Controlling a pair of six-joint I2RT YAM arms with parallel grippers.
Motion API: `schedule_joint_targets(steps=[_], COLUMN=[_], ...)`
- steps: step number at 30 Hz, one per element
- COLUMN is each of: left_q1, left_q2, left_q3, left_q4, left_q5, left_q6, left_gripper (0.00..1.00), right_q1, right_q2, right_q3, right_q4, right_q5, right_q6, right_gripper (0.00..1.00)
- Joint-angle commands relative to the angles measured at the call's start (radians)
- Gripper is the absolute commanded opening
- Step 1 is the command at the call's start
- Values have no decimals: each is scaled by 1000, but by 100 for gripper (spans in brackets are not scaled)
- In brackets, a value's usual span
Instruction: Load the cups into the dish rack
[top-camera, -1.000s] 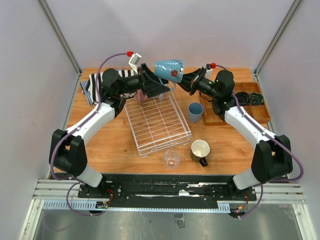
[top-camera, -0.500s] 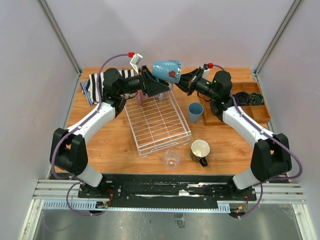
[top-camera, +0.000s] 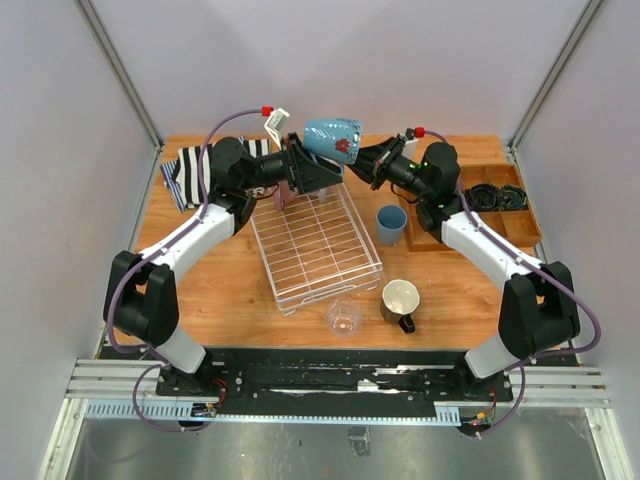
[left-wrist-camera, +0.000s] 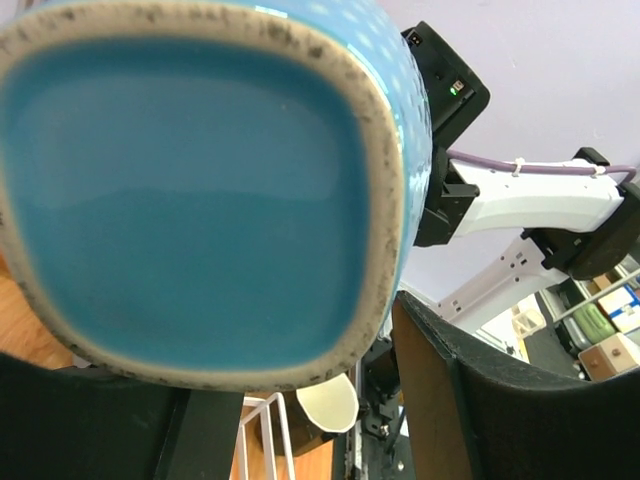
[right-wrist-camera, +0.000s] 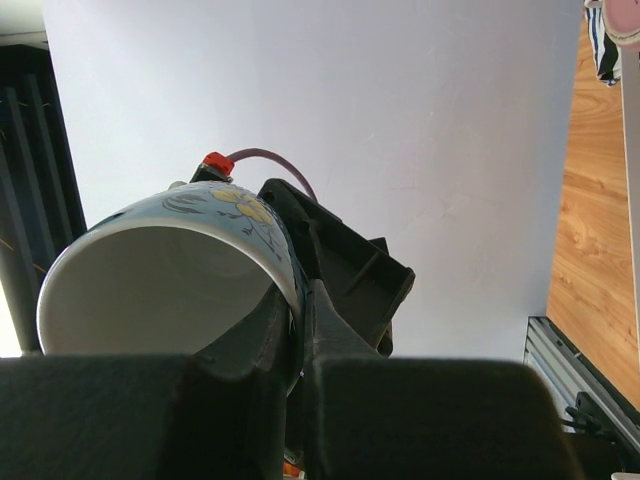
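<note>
Blue patterned mug (top-camera: 333, 139) hangs in the air on its side above the far end of the dish rack (top-camera: 330, 288), its base toward the left arm and its mouth toward the right.

My right pincer (top-camera: 362, 160) is clamped on the mug's rim; in the right wrist view one finger lies inside the white wall (right-wrist-camera: 170, 270) and the other outside. My left pincer (top-camera: 315, 162) faces it from the other side, jaws spread around the base (left-wrist-camera: 200, 190). One finger (left-wrist-camera: 470, 400) shows beside the base, but I cannot tell whether the pads press on it.

Both arms run out from their bases with elbows bowed to the sides and forearms angled inward, so the wrists lie nearly level and point at each other over the rack.

On the tabletop (top-camera: 220, 290), the light blue tumbler (top-camera: 391, 224) stands just right of the rack. The dark mug with cream inside (top-camera: 400, 302) and the clear glass (top-camera: 343, 316) stand by its near corner.
</note>
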Motion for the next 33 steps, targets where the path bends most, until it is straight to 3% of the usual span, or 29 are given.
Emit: schedule_joint_targets(steps=[1, 21, 26, 31, 33], left_q1=[-24, -24, -23, -22, -23], left_q2=[-4, 20, -20, -80, -102], left_q3=[19, -25, -51, -82, -103], left_q4=[90, 284, 212, 128, 122], left_q5=[18, -55, -90, -116, -127], left_q6=[-17, -131, -73, 5, 17], left_gripper=[59, 5, 0, 1, 1], right_q1=[36, 53, 49, 42, 38], right_q2=[11, -7, -14, -19, -20], right_q3=[10, -57, -63, -77, -84], right_q4=[55, 55, 35, 30, 31], right_q5=[-3, 12, 11, 12, 14], right_q6=[-8, -37, -60, -70, -73], right_gripper=[1, 1, 13, 37, 39])
